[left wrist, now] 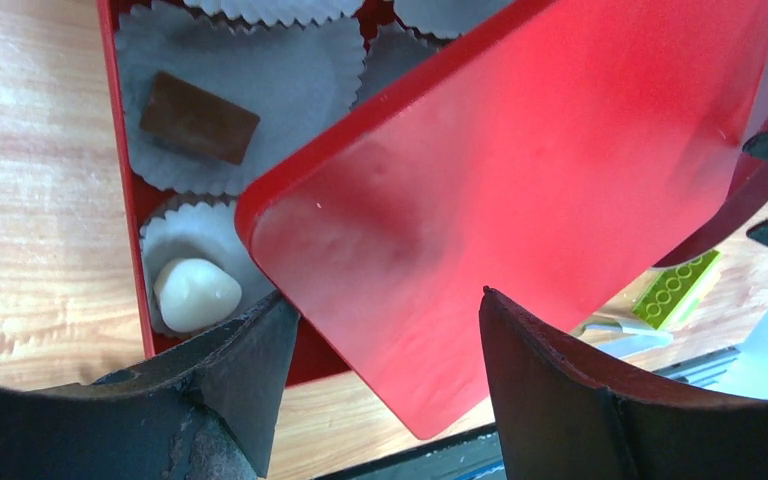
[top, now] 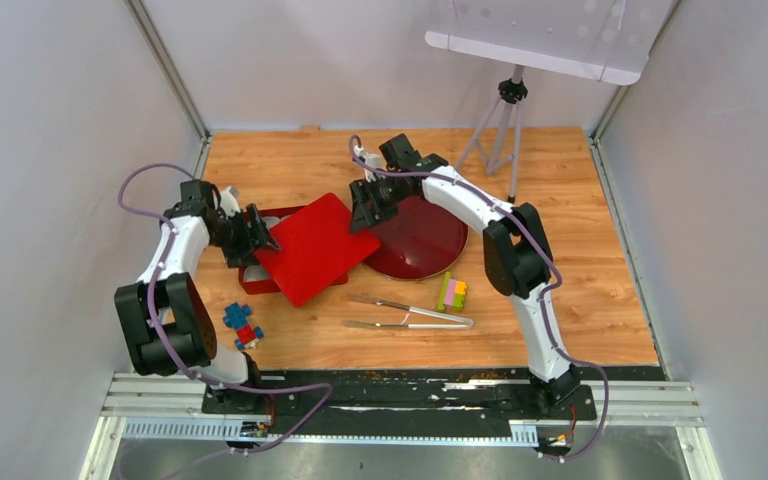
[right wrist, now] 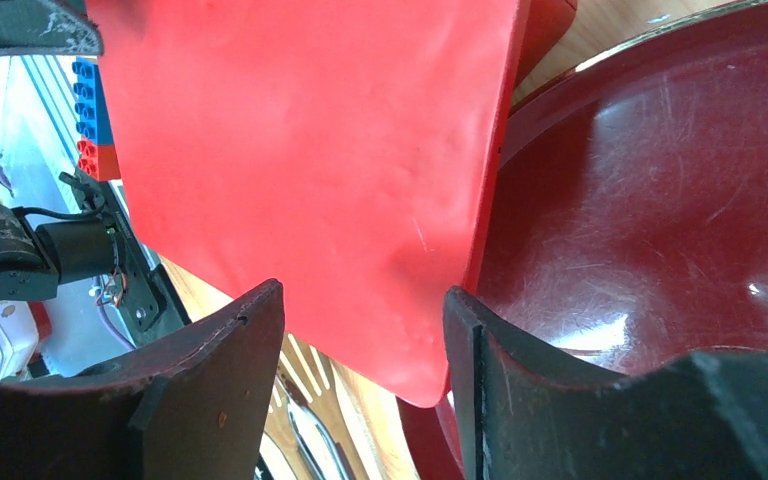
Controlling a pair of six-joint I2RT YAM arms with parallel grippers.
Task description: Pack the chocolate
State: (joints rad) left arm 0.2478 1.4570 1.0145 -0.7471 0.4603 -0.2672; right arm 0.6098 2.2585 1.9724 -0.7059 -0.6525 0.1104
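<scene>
Your chocolate (left wrist: 195, 293), a smooth cream lump and a flat dark bar, sits in fluted paper cups (left wrist: 260, 70) in the box (left wrist: 125, 200), just left of the left gripper (left wrist: 385, 295). Its jaws and the right gripper (right wrist: 362, 290)'s stand wide, clasping nothing, each over a rounded corner of the stiff, glossy lid (left wrist: 520, 170). The lid lies askew, so pressing now could crush a cup or skid it onto the slick plate (right wrist: 660, 180).

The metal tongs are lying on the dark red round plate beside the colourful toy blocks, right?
No. The metal tongs lie on the wooden table, off the dark red round plate, beside the colourful toy blocks. The top external view shows this.
</scene>
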